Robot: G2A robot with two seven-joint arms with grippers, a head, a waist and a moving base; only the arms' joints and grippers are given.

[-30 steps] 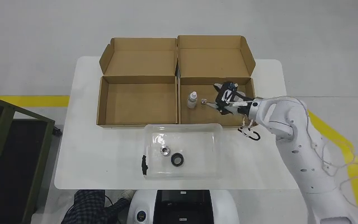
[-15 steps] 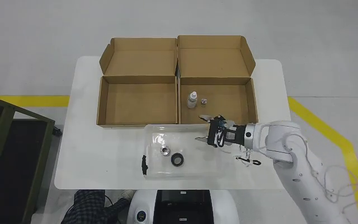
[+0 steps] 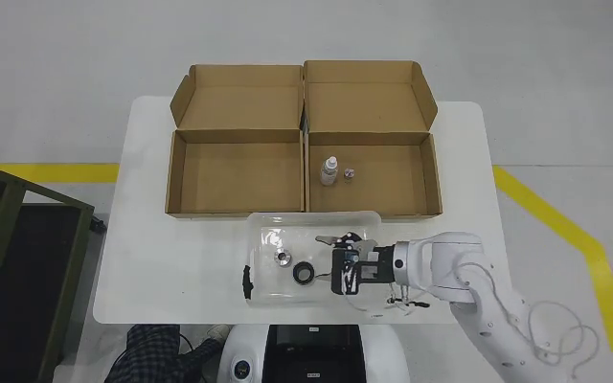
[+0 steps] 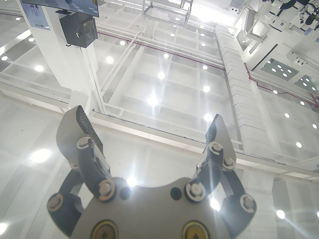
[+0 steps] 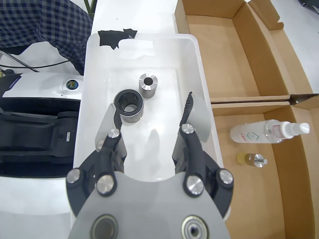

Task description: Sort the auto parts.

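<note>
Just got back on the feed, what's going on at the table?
The right hand is open, hovering over the clear bin, where a black ring and a silver cylinder sit side by side. Neither is gripped yet. In the right cardboard box beyond the bin lie a white spray bottle and a small metal fitting. The left hand is open too, pointing up at the ceiling and holding nothing.

Bright, even overhead light — ceiling lamps (image 4: 152,101) flare starlike, left wrist view; faint shadows, sheen inside plastic bin (image 5: 203,80).
</note>
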